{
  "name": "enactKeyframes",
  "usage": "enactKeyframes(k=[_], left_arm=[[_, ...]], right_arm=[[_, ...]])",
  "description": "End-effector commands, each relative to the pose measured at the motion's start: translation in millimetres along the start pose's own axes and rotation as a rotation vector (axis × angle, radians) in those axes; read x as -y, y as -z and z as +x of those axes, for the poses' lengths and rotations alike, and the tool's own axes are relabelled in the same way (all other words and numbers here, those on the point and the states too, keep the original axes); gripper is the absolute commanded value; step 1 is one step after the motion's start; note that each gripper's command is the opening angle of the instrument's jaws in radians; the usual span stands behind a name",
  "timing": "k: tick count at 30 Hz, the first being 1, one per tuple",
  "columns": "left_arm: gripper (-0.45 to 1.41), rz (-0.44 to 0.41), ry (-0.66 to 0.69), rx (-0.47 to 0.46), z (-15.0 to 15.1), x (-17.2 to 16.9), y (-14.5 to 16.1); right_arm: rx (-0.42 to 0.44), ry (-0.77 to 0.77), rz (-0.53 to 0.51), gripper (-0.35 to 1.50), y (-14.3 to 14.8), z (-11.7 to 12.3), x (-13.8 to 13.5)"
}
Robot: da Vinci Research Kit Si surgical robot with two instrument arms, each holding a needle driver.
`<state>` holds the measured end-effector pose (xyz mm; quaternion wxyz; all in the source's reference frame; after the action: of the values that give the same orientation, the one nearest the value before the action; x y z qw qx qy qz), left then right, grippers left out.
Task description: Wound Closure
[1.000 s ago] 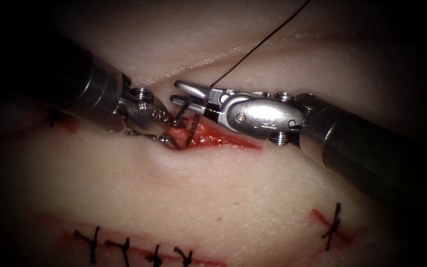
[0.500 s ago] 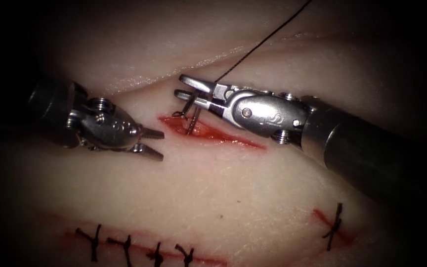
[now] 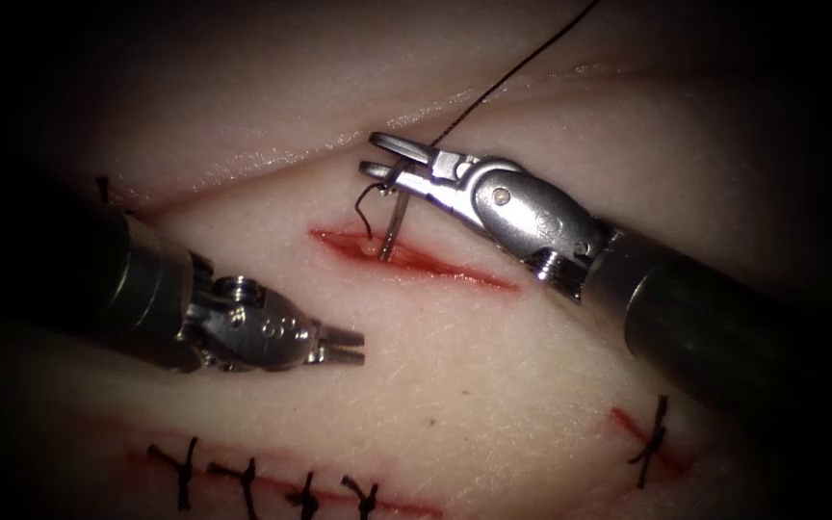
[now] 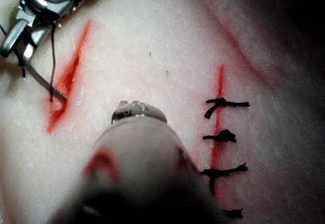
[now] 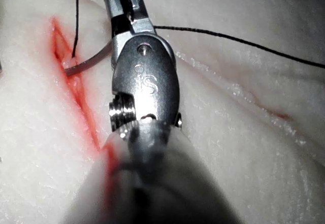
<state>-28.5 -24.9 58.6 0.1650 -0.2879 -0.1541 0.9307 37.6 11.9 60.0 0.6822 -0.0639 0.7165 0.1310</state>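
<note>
My right tool (image 3: 387, 161) is shut on the curved needle (image 3: 392, 226), gripping it near its upper end. The needle hangs down from the jaws, and its lower end sits in the open red cut (image 3: 435, 265) near the cut's left end. Dark thread (image 3: 512, 67) runs from the jaws up and to the right, and a short loop of it curls down to the cut beside the needle. My left tool (image 3: 351, 345) lies below and left of the cut, jaws slightly open and holding nothing. The right wrist view shows the needle (image 5: 89, 61) reaching from the jaws into the cut (image 5: 76, 87).
The pale tissue (image 3: 493, 366) carries a stitched cut with several dark knots (image 3: 272, 486) along the near edge. A single stitch (image 3: 649, 429) crosses a short red cut at the lower right. A fold of tissue runs behind the right tool.
My left tool left the cut's left edge, opened, drew back left, then moved down below the cut. My right tool shifted slightly up and right, swinging the needle more upright.
</note>
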Motion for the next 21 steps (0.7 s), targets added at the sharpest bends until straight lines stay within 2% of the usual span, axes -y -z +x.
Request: enactKeyframes(k=[1, 14, 21], left_arm=[[-0.03, -0.002, 0.002, -0.001, -0.6, -0.5, -0.4], [-0.15, 0.001, 0.021, -0.028, -1.7, 0.2, -0.3], [-0.18, 0.013, 0.030, -0.029, -3.1, 0.6, -1.8]], right_arm=[[0.003, -0.002, -0.009, -0.35, -1.2, -0.9, 0.7], [-0.014, -0.032, -0.043, -0.35, -1.8, -0.4, 0.1], [-0.029, -0.104, -0.055, -0.35, -1.9, -0.3, 0.2]])
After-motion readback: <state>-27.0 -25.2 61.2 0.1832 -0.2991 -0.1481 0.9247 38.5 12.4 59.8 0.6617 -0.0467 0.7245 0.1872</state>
